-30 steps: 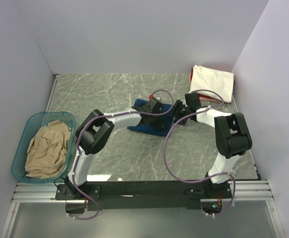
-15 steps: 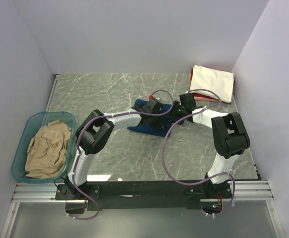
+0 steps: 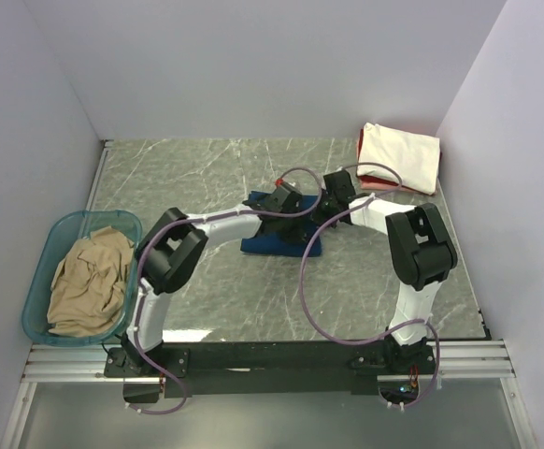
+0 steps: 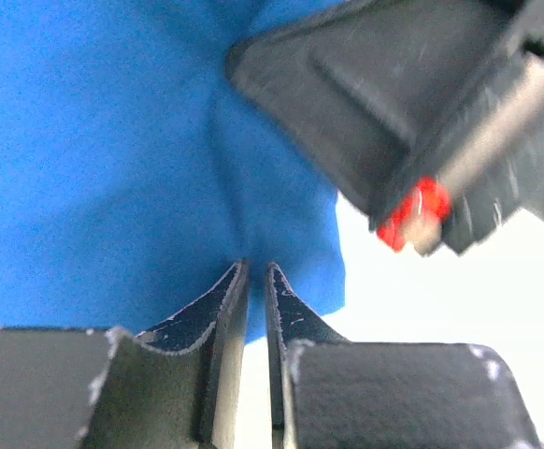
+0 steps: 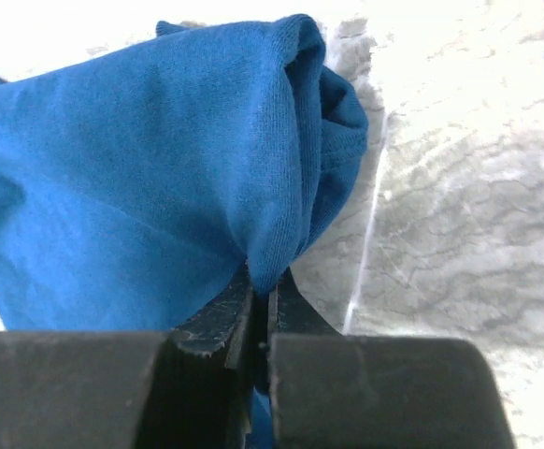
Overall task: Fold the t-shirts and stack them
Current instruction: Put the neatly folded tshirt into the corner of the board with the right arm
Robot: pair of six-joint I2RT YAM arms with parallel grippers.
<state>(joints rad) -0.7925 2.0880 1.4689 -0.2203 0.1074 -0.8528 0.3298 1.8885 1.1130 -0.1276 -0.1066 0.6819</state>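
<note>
- My left pincer (image 4: 256, 273) is clenched on the navy t-shirt (image 3: 274, 241); in the left wrist view its two fingers stand nearly together, with blue cloth creasing down into the slit between their tips.
- My right pincer (image 5: 261, 281) is clenched too, grasping a doubled fold of the same navy t-shirt, which rises from the jaws in a rounded bunch.
- The two pincers sit close together over the far side of that shirt, near the middle of the marbled tabletop (image 3: 207, 178); the shirt's near part lies on the stone in front of them.
- I cannot make out any print on the shirt from these views.
- A folded cream t-shirt (image 3: 400, 156) lies in the far right corner, resting on a red t-shirt (image 3: 361, 148) that shows only as a thin edge.
- A crumpled tan t-shirt (image 3: 90, 281) lies inside the teal tub (image 3: 38, 281) at the near left edge, right beside my left arm.
</note>
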